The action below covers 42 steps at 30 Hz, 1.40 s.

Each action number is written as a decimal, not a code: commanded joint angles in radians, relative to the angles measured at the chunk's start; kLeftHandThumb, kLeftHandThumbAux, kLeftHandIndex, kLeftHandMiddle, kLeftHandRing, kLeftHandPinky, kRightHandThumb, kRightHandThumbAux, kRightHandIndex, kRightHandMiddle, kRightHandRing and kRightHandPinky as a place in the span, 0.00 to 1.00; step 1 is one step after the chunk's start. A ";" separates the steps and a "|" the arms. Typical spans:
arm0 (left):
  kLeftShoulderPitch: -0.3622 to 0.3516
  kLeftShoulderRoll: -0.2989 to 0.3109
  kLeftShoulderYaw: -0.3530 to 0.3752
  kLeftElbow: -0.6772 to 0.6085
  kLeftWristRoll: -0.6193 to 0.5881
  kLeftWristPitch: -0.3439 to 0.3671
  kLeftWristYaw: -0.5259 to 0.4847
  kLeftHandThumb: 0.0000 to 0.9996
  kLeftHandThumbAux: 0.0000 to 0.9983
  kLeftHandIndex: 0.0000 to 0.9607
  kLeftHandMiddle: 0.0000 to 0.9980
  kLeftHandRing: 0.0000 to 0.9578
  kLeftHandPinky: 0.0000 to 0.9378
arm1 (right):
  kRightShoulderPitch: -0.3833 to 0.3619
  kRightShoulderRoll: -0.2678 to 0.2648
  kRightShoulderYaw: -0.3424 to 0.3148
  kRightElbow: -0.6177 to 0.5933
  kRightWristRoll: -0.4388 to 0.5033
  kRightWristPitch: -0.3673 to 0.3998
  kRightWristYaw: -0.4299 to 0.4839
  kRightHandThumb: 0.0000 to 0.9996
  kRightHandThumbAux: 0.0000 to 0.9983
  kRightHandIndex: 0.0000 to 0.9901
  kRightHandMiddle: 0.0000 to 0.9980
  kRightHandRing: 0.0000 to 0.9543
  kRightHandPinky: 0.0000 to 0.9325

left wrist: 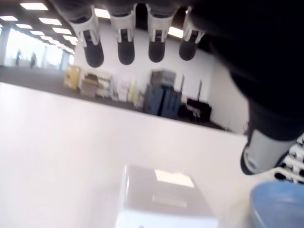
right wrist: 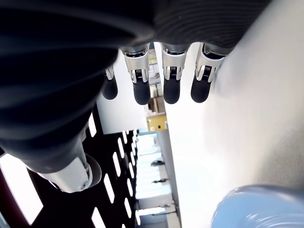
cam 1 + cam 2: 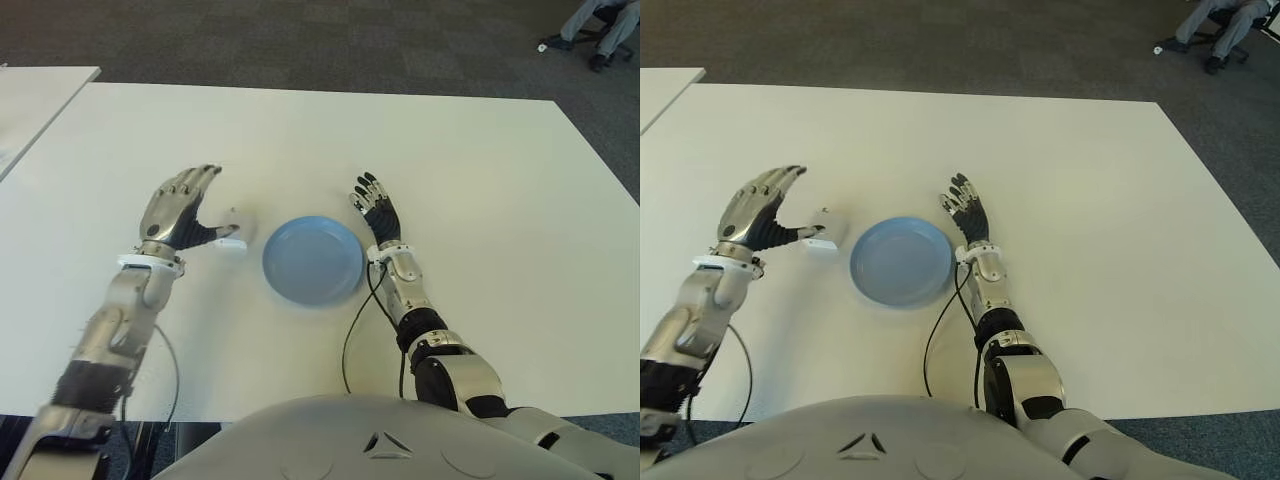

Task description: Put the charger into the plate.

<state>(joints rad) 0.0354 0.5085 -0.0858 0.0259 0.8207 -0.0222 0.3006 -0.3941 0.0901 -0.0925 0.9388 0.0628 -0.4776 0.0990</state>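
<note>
White charger [image 3: 826,231] sat on the table [image 3: 480,200] just left of the blue plate [image 3: 312,260], not in it. Left hand [image 3: 180,212] hovered at the charger's left side, fingers [image 1: 126,45] extended and grasping nothing, thumb near the charger. Right hand [image 3: 378,212] showed just right of the plate, fingers released.

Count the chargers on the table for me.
1. The charger sits left of the plate, by the open left hand. None seen elsewhere; right hand holds nothing.
</note>
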 commanded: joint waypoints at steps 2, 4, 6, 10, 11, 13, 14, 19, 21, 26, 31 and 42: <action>-0.042 -0.080 -0.035 -0.049 0.097 0.119 0.049 0.37 0.59 0.03 0.11 0.12 0.12 | 0.024 -0.004 -0.006 0.035 0.003 0.031 -0.007 0.04 0.70 0.04 0.12 0.09 0.08; -0.045 -0.097 -0.045 -0.063 0.130 0.154 0.062 0.35 0.58 0.03 0.11 0.12 0.11 | 0.023 -0.003 -0.006 0.039 0.002 0.029 -0.009 0.04 0.70 0.04 0.12 0.09 0.08; -0.047 -0.110 -0.054 -0.075 0.160 0.186 0.068 0.33 0.58 0.04 0.11 0.12 0.11 | 0.022 -0.003 -0.006 0.041 0.001 0.027 -0.010 0.04 0.70 0.04 0.12 0.09 0.08; -0.054 -0.132 -0.071 -0.098 0.208 0.247 0.062 0.31 0.57 0.04 0.10 0.10 0.11 | 0.023 -0.004 -0.006 0.041 0.000 0.025 -0.011 0.04 0.70 0.04 0.12 0.09 0.07; -0.055 -0.135 -0.073 -0.101 0.215 0.257 0.060 0.30 0.57 0.04 0.10 0.10 0.11 | 0.023 -0.004 -0.006 0.041 0.000 0.025 -0.011 0.04 0.70 0.04 0.12 0.09 0.07; -0.057 -0.140 -0.073 -0.104 0.221 0.272 0.056 0.30 0.56 0.04 0.09 0.10 0.11 | 0.023 -0.002 -0.005 0.042 -0.001 0.024 -0.013 0.04 0.70 0.04 0.13 0.10 0.07; -0.060 -0.150 -0.073 -0.106 0.225 0.290 0.052 0.29 0.56 0.04 0.09 0.09 0.11 | 0.023 -0.002 -0.005 0.043 -0.001 0.023 -0.013 0.04 0.70 0.04 0.13 0.10 0.07; -0.075 -0.194 -0.074 -0.111 0.230 0.364 0.038 0.28 0.54 0.02 0.08 0.09 0.14 | 0.023 -0.002 -0.007 0.045 0.001 0.019 -0.012 0.04 0.70 0.04 0.13 0.10 0.08; -0.082 -0.216 -0.074 -0.112 0.226 0.394 0.036 0.28 0.54 0.02 0.08 0.09 0.15 | 0.022 -0.002 -0.007 0.047 0.001 0.017 -0.012 0.05 0.70 0.04 0.13 0.10 0.08; -0.102 -0.287 -0.079 -0.108 0.219 0.487 0.021 0.27 0.50 0.00 0.06 0.07 0.12 | 0.021 -0.002 -0.008 0.050 0.000 0.015 -0.012 0.05 0.70 0.04 0.13 0.10 0.08; -0.091 -0.368 -0.122 -0.119 0.240 0.585 0.001 0.24 0.46 0.00 0.02 0.02 0.06 | 0.020 -0.002 -0.009 0.051 0.000 0.016 -0.014 0.05 0.70 0.04 0.13 0.10 0.08; -0.062 -0.469 -0.182 -0.110 0.242 0.749 -0.046 0.21 0.41 0.00 0.00 0.00 0.01 | 0.018 -0.003 -0.010 0.049 0.001 0.019 -0.012 0.04 0.69 0.04 0.13 0.10 0.08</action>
<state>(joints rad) -0.0460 0.0534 -0.2576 -0.0945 1.0555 0.6938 0.2745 -0.4008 0.0902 -0.0973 0.9555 0.0619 -0.4935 0.0957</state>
